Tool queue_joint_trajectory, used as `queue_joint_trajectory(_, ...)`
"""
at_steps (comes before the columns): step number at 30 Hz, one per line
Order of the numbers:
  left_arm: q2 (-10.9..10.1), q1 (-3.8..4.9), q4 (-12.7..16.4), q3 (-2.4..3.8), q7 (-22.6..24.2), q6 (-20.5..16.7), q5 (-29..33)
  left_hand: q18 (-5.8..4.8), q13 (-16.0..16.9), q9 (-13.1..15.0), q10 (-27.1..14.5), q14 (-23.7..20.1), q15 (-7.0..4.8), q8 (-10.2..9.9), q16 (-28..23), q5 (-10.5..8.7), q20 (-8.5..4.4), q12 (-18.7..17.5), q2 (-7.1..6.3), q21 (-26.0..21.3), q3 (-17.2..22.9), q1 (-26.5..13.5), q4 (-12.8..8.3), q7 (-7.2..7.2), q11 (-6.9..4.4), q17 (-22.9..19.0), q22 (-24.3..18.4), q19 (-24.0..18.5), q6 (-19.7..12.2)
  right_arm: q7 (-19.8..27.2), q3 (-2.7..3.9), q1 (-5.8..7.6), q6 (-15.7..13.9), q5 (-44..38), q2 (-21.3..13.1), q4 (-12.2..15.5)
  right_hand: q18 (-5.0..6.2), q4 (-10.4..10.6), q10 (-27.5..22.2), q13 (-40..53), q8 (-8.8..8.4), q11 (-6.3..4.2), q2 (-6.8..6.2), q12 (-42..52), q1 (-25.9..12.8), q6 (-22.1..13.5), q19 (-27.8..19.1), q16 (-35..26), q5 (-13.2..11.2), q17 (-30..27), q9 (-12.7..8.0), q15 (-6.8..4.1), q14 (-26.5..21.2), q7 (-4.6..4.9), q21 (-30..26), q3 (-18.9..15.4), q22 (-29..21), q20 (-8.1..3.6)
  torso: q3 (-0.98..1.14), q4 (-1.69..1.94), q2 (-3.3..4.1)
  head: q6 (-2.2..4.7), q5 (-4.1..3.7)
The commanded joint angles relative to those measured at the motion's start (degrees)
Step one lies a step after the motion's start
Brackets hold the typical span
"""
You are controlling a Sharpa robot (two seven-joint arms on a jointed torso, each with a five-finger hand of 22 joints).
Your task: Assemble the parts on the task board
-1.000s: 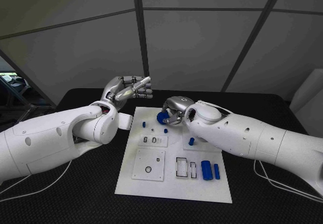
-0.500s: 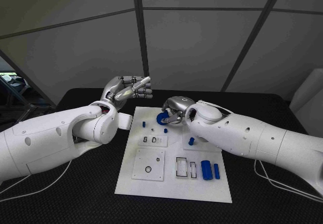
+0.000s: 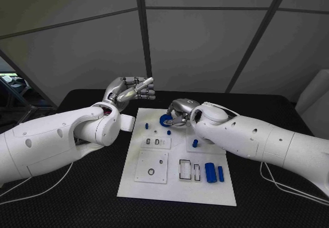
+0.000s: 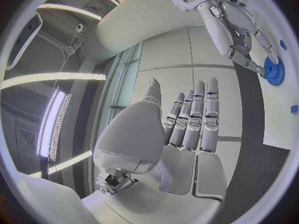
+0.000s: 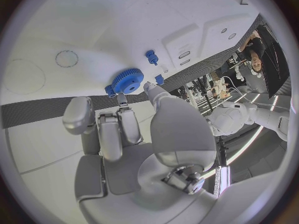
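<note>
My right hand hovers over the far end of the white task board and pinches a blue gear between thumb and fingertips. The right wrist view shows the same gear at the fingertips, just above the board and close to a small blue peg. My left hand is raised beyond the board's far left corner, holding nothing. In the left wrist view its fingers lie straight, with the gear and right hand off to the side.
Small blue pegs stand on the board's far half. Two larger blue pieces lie near its right edge beside a rectangular slot. A square plate with a ring outline sits at the near left.
My right hand has shifted very slightly to the right with the gear still pinched. The left hand has stayed where it was.
</note>
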Motion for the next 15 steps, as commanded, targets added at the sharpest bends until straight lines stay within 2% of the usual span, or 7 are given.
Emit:
queue_joint_trajectory(1,0.01,0.06,-0.01,0.03,0.24,0.65,-0.22,0.16,-0.03,-0.07,-0.38,-0.37,0.18,-0.20,-0.31,-0.04,0.44,-0.27,0.76,-0.27,-0.35,-0.04,0.08,0.77,0.05,0.09,-0.08,-0.09,-0.39,0.38,0.00,0.13,2.25,1.02,-0.01,-0.08,-0.31,0.42,0.34,3.58,0.13,0.02,0.14,0.51,-0.84,0.32,0.25,0.03,0.44,8.92,0.01,0.43,4.69,0.01,0.10,-0.08,0.21,0.40,-0.02,0.03,0.00,-0.07,-0.02)
queue_joint_trajectory(7,0.01,0.06,-0.02,0.03,0.24,0.61,-0.22,0.16,-0.04,-0.08,-0.43,-0.36,0.19,-0.25,-0.34,-0.03,0.45,-0.33,0.85,-0.28,-0.33,0.02,0.04,0.79,0.07,0.11,-0.09,-0.08,-0.43,0.17,0.00,0.12,3.60,1.15,0.05,-0.33,-0.36,0.01,0.47,3.76,-0.46,0.06,0.07,0.67,-0.37,-0.35,0.42,0.18,1.28,9.27,-0.19,0.45,4.77,0.08,0.26,0.11,0.50,0.40,0.00,0.00,0.00,-0.24,-0.06)
queue_joint_trajectory(15,-0.01,0.06,-0.09,0.03,0.21,0.59,-0.22,0.16,-0.04,-0.08,-0.43,-0.36,0.19,-0.25,-0.34,-0.03,0.45,-0.33,0.85,-0.28,-0.33,0.02,0.04,0.79,0.07,0.11,-0.09,-0.08,-0.43,-0.31,-0.01,0.12,3.79,1.18,-0.11,-0.40,-0.40,-0.42,0.47,3.77,-0.61,0.07,0.06,0.67,0.13,-0.39,0.53,0.21,1.54,9.33,-0.21,0.46,4.79,0.11,0.35,0.32,0.67,0.41,-0.01,-0.01,-0.06,-0.20,0.15)
